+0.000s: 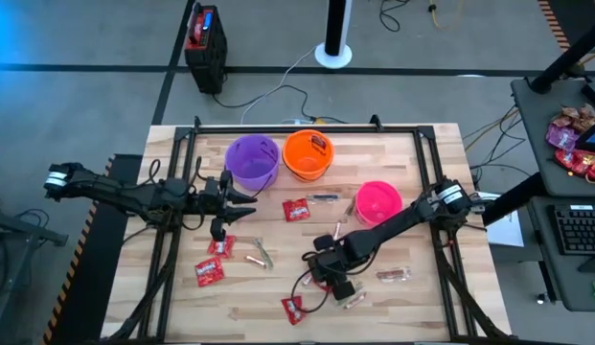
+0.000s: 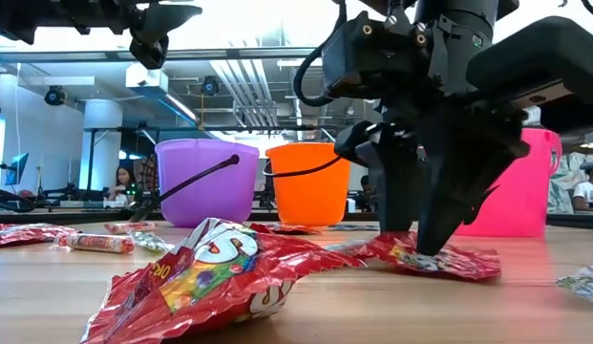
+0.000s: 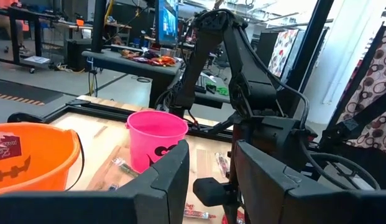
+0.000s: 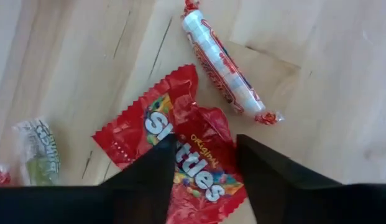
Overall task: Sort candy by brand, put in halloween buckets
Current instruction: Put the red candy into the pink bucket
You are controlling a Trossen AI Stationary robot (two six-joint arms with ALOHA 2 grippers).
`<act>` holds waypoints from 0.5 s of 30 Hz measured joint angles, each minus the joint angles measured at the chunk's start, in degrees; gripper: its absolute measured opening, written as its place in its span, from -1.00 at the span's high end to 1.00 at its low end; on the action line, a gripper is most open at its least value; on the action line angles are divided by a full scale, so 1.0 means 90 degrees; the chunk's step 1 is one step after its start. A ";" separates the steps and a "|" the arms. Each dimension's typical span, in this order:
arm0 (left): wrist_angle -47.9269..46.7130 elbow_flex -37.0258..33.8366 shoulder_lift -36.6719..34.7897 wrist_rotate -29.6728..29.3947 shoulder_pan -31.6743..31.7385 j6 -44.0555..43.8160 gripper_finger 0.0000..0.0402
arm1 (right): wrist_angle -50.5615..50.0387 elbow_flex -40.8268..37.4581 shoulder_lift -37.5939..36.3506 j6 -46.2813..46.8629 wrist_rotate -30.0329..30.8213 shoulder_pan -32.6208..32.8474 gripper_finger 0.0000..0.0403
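Observation:
My right gripper (image 4: pixel 202 152) is open and points down over a red Skittles packet (image 4: pixel 180 140) near the middle of the table's near half (image 1: pixel 326 276). A white candy roll (image 4: pixel 220 65) lies just beyond the packet. My left gripper (image 3: pixel 208 171) is open and hangs in the air beside the purple bucket (image 1: pixel 251 161), touching nothing. The orange bucket (image 1: pixel 308 155) has a packet inside. The pink bucket (image 1: pixel 378 201) stands right of it. More red packets (image 1: pixel 297 210) (image 1: pixel 209 272) and thin sticks (image 1: pixel 260 252) lie flat on the table. My right gripper comes from above, pointing down, with its open fingers (image 2: pixel 439 225) set on the red Skittles packet (image 2: pixel 449 260), one on each side of the printed middle (image 4: pixel 199 168). The packet lies flat on the table.
Another red packet (image 2: pixel 210 277) lies close to the near edge. A stick (image 1: pixel 393 276) lies right of my right gripper, and a greenish clear wrapper (image 4: pixel 40 152) lies near it. A dark bar (image 1: pixel 323 197) is between the orange and pink buckets. A black frame rims the table.

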 joint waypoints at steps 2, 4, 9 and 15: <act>-0.0003 0.0000 0.0007 -0.0001 -0.0001 0.0000 0.43 | -0.0029 -0.0005 -0.0018 -0.0031 -0.0038 -0.0028 0.50; -0.0003 0.0000 0.0007 0.0000 0.0000 0.0000 0.43 | -0.0042 -0.0009 -0.0031 -0.0082 -0.0045 -0.0041 0.68; -0.0003 0.0000 0.0007 0.0000 0.0000 0.0000 0.43 | -0.0043 -0.0017 -0.0060 -0.0223 -0.0050 -0.0041 0.91; -0.0005 0.0000 0.0007 0.0000 0.0000 0.0000 0.43 | -0.0101 -0.0038 -0.0284 -0.0221 0.0058 -0.0048 0.93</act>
